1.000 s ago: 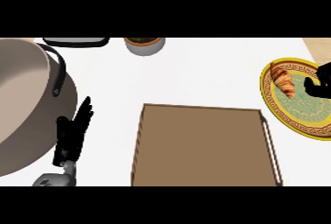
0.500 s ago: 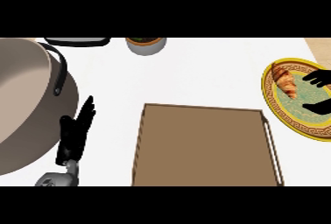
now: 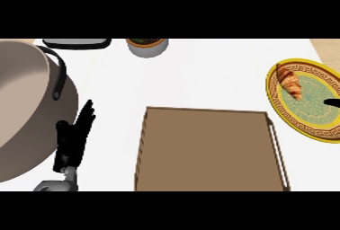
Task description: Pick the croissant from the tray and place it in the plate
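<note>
The big grey pot (image 3: 26, 108) crowds the left edge beside the open, resting left hand (image 3: 74, 139), the brown tray (image 3: 209, 150) fills the lower middle, and the croissant (image 3: 291, 83) lies on the plate (image 3: 292, 119) as the right hand (image 3: 333, 102), fingers unreadable, has withdrawn to the right edge.

Big beige pot (image 3: 26, 108) with black handle (image 3: 58, 74) at far left. Small grey plant pot at far edge, dark flat object (image 3: 77, 43) left of it. White desk (image 3: 199, 76) underneath.
</note>
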Robot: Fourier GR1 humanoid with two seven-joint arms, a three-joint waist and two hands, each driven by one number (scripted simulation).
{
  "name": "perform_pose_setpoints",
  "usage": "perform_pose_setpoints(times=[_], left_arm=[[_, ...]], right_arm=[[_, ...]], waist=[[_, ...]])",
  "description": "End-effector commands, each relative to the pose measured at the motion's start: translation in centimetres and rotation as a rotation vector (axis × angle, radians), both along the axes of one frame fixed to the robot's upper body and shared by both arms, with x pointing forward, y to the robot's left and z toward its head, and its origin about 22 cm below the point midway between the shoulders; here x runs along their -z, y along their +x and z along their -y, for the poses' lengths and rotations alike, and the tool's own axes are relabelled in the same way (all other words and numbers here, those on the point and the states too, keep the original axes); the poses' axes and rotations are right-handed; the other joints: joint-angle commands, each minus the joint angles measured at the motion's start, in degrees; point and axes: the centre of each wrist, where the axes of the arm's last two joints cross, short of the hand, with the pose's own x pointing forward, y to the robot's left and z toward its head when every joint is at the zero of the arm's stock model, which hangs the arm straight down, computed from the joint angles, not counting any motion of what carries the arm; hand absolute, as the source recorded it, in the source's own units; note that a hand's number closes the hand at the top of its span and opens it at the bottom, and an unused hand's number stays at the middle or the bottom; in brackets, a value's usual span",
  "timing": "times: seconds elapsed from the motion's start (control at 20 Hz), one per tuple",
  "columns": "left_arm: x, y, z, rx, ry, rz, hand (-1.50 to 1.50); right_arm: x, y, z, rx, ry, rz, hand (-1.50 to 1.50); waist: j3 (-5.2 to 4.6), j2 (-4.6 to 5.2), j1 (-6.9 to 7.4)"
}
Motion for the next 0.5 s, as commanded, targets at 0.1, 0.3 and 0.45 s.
perform_pose_setpoints(times=[0.1,0.3,0.45], left_arm=[[-1.2,0.8,-0.8,0.002,0.007,0.002,0.0],[-0.4,1.3,-0.2,0.011,0.006,0.017,0.0],[-0.8,0.3,0.4,0.015,0.01,0.03,0.0]], right_arm=[[0.8,-2.4,2.3,-0.009,0.193,0.043,-1.5],[1.8,-3.8,3.1,-0.047,0.211,0.031,-1.5],[2.3,-3.9,2.9,-0.07,0.226,0.069,-1.5]], waist=[[0.01,0.31,0.66],[-0.01,0.27,0.47],[0.09,0.32,1.25]])
